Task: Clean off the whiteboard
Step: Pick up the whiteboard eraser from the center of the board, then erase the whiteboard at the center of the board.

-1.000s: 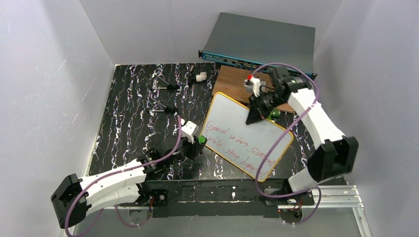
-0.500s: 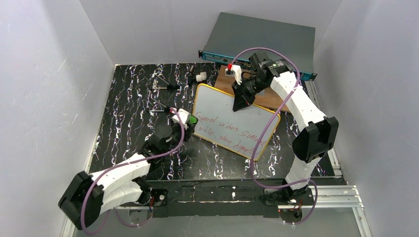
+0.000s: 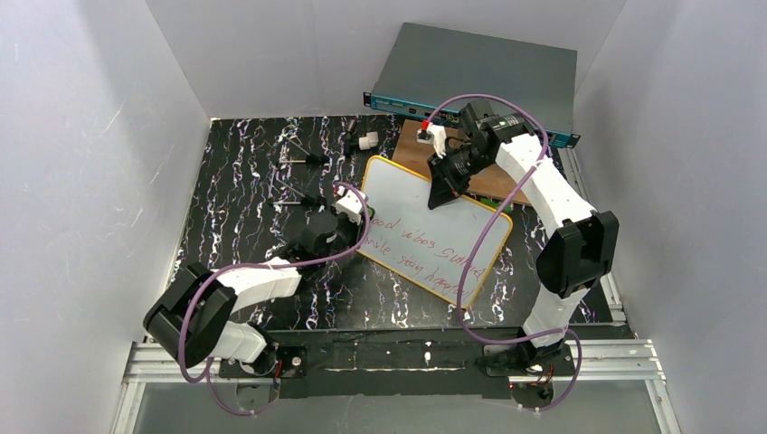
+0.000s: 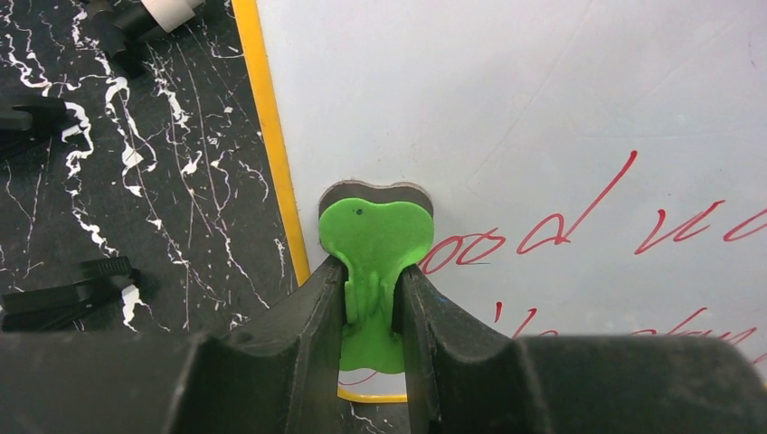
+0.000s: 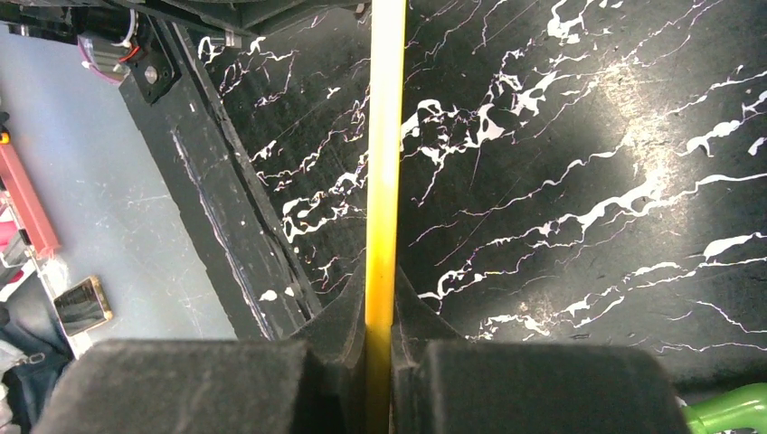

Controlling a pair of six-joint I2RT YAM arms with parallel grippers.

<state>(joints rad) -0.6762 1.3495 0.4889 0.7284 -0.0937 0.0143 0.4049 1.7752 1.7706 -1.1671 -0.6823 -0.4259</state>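
The whiteboard (image 3: pixel 425 212), white with a yellow frame, is held tilted over the black marbled table and carries two lines of red handwriting (image 3: pixel 425 255). My left gripper (image 3: pixel 355 210) is shut on a green eraser (image 4: pixel 375 237). The eraser rests on the whiteboard (image 4: pixel 506 108) just inside its left frame, at the start of the upper red line. My right gripper (image 3: pixel 443 188) is shut on the board's far edge. In the right wrist view that yellow edge (image 5: pixel 384 172) runs straight up from between the jaws of my right gripper (image 5: pixel 380 303).
A brown wooden board (image 3: pixel 416 149) lies behind the whiteboard, and a grey rack unit (image 3: pixel 479 72) stands at the back. Black clips (image 3: pixel 303 158) and a white-capped piece (image 3: pixel 366 142) lie at the back left. A green piece (image 5: pixel 728 407) shows beside the right gripper.
The right gripper moved the whiteboard left and toward the back. The left arm swung toward the back, which brought the green eraser onto the board's left corner.
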